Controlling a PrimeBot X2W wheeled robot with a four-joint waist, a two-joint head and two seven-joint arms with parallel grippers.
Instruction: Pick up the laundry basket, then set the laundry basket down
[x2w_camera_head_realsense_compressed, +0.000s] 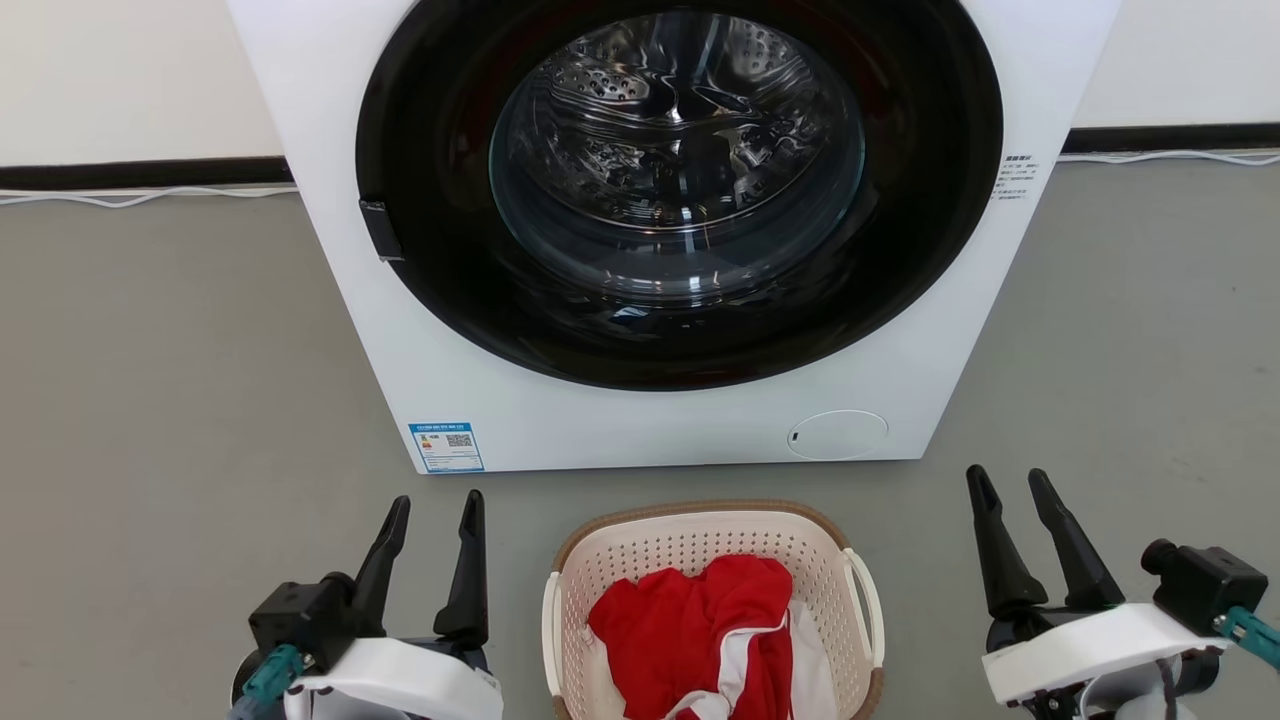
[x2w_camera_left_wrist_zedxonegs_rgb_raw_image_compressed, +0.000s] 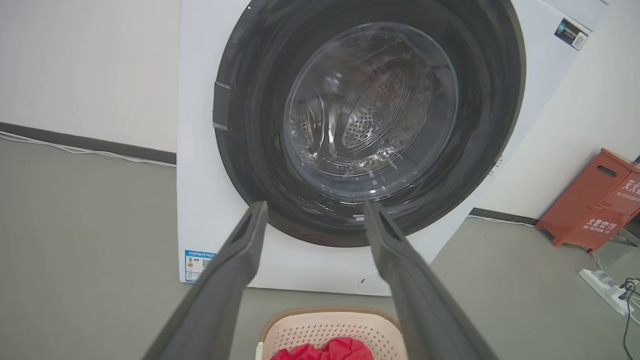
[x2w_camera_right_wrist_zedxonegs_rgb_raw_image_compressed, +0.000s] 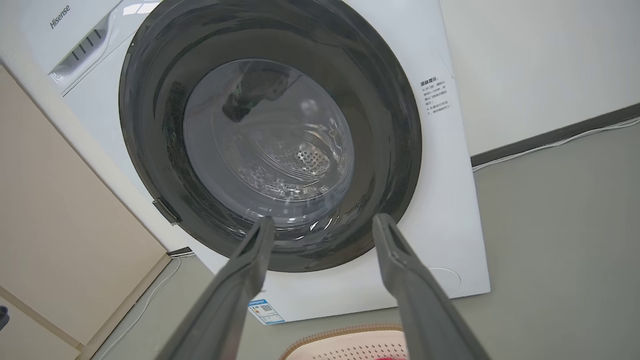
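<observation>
Laundry basket (x2w_camera_head_realsense_compressed: 690, 545): cream, perforated plastic with a brown woven-look rim and a white loop handle on each side. It stands on the grey floor (x2w_camera_head_realsense_compressed: 180, 400), just in front of the washing machine (x2w_camera_head_realsense_compressed: 500, 400) and apart from it. It sits between the two end effectors, touched by neither.

Contents: a crumpled red garment (x2w_camera_head_realsense_compressed: 700, 620) with white trim, lying over a white cloth (x2w_camera_head_realsense_compressed: 810, 660).

Left end effector (x2w_camera_head_realsense_compressed: 436, 502): to the basket's left, with its dark fingers spread and pointing towards the machine. Nothing is between them.

Right end effector (x2w_camera_head_realsense_compressed: 1006, 477): to the basket's right, a little further from it. Its fingers are likewise spread and hold nothing.

Washing machine: white front-loader with a round, dark-rimmed glass door (x2w_camera_head_realsense_compressed: 680, 190), which is closed. The steel drum shows through the glass. A blue label (x2w_camera_head_realsense_compressed: 447, 447) sits at the machine's lower left corner.

Also seen from the left wrist: a red box (x2w_camera_left_wrist_zedxonegs_rgb_raw_image_compressed: 595, 200) against the wall, with a white power strip (x2w_camera_left_wrist_zedxonegs_rgb_raw_image_compressed: 602, 290) on the floor beside it.
</observation>
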